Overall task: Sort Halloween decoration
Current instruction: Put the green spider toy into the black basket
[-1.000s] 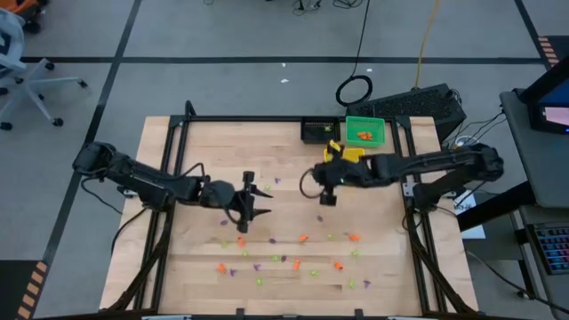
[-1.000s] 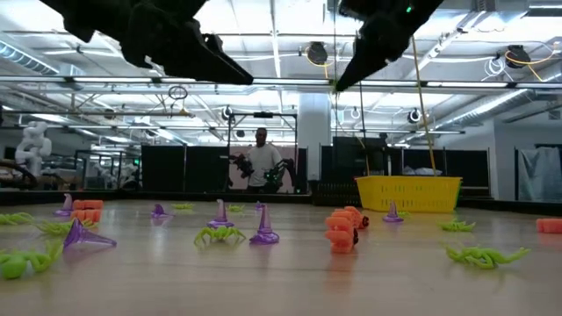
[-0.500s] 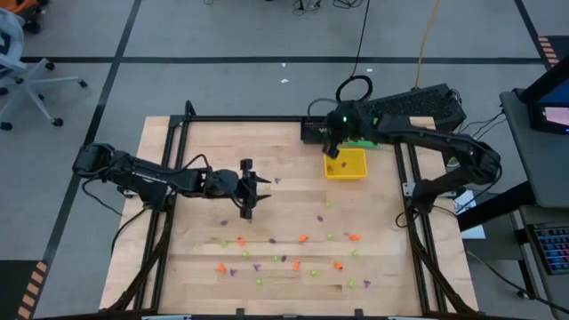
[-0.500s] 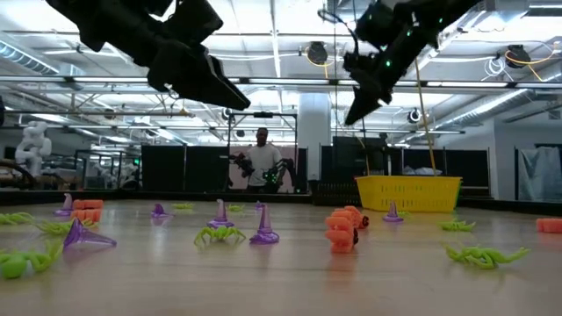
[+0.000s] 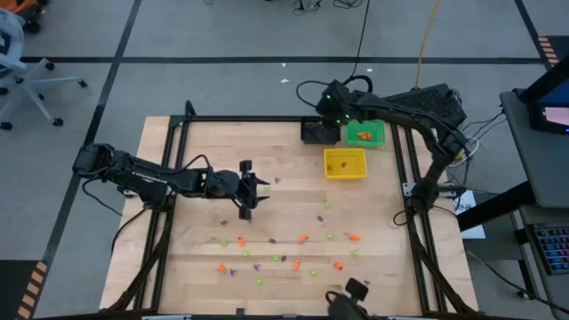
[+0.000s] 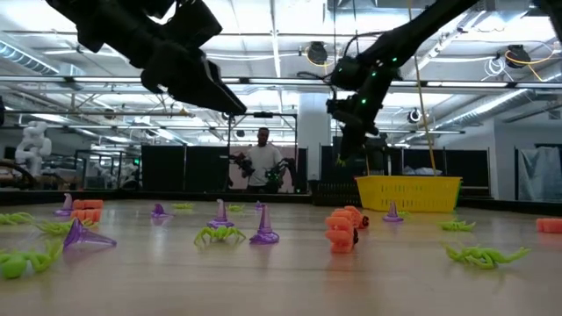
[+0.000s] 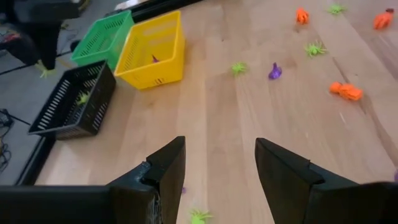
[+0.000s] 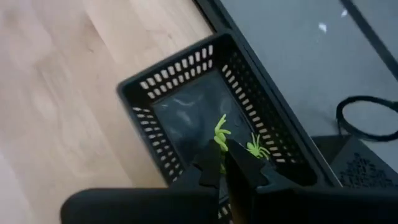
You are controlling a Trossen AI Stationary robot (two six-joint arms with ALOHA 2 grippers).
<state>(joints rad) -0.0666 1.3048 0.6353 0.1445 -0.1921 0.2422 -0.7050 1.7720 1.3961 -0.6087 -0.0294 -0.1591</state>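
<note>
Both arms work over a wooden table [image 5: 196, 267]. The left gripper [image 5: 247, 188] hangs above the table's middle, a little toward the left edge, with its two dark fingers [image 7: 163, 171] apart and nothing between them. The right gripper [image 8: 225, 163] hovers above the black bin [image 5: 319, 132] at the far edge; its fingers are pressed together on a light-green spider [image 8: 220, 134], which hangs from the tips over the bin's inside. A second green spider [image 8: 255, 147] lies on the black bin's floor.

Three bins stand near the far right corner: the black bin, the green bin [image 5: 365, 133] just beside it toward the right edge, and the yellow bin [image 5: 346, 164] just in front of the two. Orange pieces [image 5: 364, 136] lie in the green bin; a small purple piece [image 7: 154, 59] shows in the yellow bin.

The remaining trinkets are scattered across the near half of the table: orange ones [image 5: 304, 238], purple cones [image 6: 264, 227] and green spiders [image 6: 219, 233], mostly apart from one another, with a denser band running parallel to the near edge. A few purple and green pieces lie just in front of the yellow bin.

In the low view a person [image 6: 262, 161] stands in the room beyond the table.
</note>
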